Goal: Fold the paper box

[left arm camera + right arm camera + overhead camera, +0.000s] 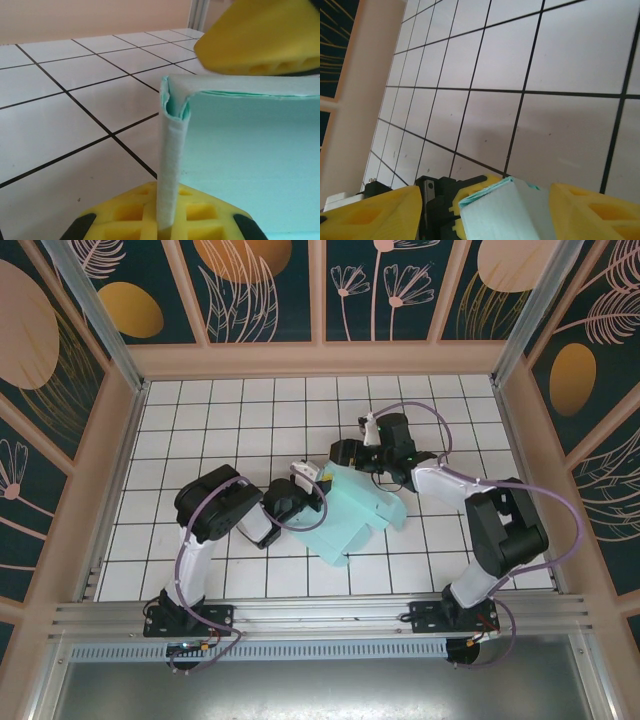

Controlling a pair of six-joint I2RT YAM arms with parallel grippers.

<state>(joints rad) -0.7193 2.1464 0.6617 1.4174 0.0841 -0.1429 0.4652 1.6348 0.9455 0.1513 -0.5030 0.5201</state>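
Pinching the one paper box (250, 150) by its thin mint wall, my left fingers (260, 40) clamp shut. My right fingers (370, 212) straddle its corner, open.

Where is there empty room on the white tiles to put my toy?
The far left tiles, between the back wall and the left arm, are bare. So is the near strip between the paper box and the metal rail. The middle is crowded: the left gripper is clamped on the box and the right gripper stands open around its corner.
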